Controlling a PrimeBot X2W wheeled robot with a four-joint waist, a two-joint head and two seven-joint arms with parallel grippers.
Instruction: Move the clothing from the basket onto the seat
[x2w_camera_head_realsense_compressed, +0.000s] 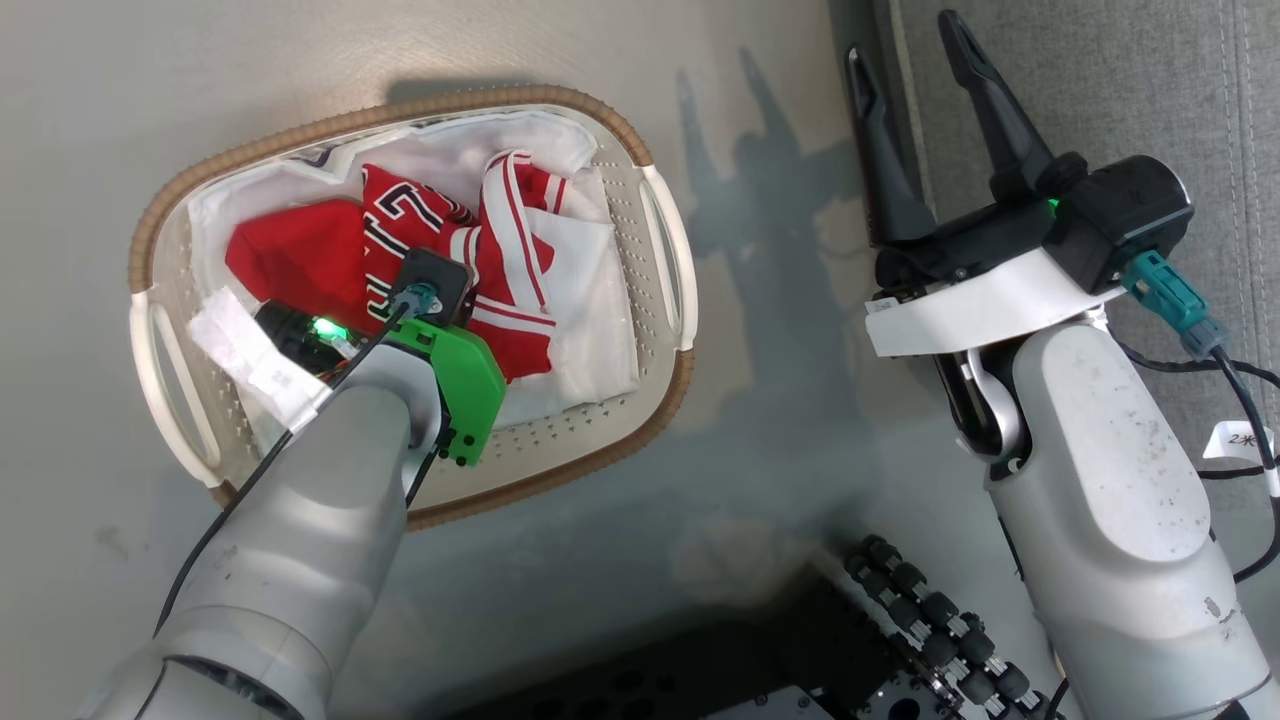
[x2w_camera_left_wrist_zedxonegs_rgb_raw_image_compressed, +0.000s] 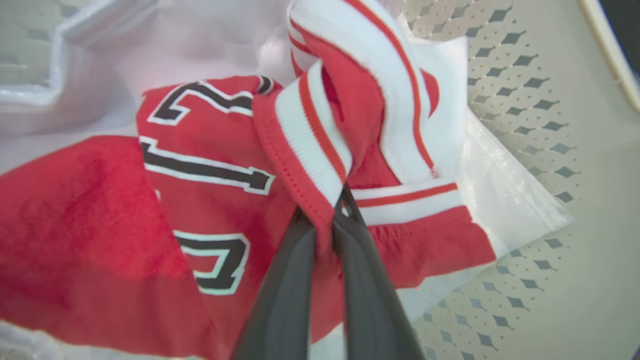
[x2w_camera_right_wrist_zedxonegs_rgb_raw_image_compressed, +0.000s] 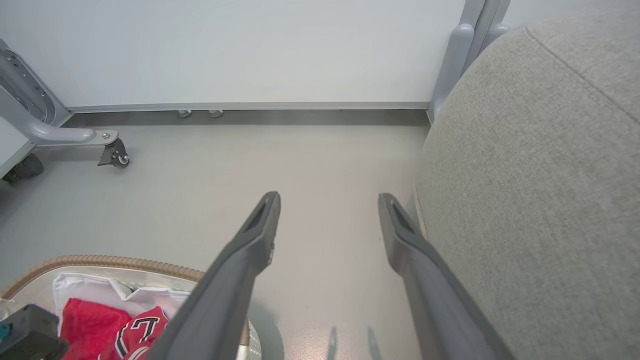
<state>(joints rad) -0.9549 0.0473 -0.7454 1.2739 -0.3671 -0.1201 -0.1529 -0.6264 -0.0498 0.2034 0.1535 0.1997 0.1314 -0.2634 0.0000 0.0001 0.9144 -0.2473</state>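
While my left gripper (x2w_camera_left_wrist_zedxonegs_rgb_raw_image_compressed: 324, 212) is pinched on the striped trim of the jersey (x2w_camera_left_wrist_zedxonegs_rgb_raw_image_compressed: 210, 165), all clothing (x2w_camera_head_realsense_compressed: 290, 260) lies below it in the basket (x2w_camera_head_realsense_compressed: 610, 130) and my right gripper (x2w_camera_right_wrist_zedxonegs_rgb_raw_image_compressed: 328, 199) hangs spread wide with the seat (x2w_camera_right_wrist_zedxonegs_rgb_raw_image_compressed: 540, 200) just to its right, so I judge the whole transfer remains to do.

Pale grey floor (x2w_camera_right_wrist_zedxonegs_rgb_raw_image_compressed: 310, 165) meets a plain white wall (x2w_camera_right_wrist_zedxonegs_rgb_raw_image_compressed: 250, 50). At the left, a grey frame leg (x2w_camera_right_wrist_zedxonegs_rgb_raw_image_compressed: 65, 135) rests on a small black wheel (x2w_camera_right_wrist_zedxonegs_rgb_raw_image_compressed: 116, 156).

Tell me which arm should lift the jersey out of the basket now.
Left. The left gripper is shut on the jersey inside the basket; the right gripper hangs open beside the seat.
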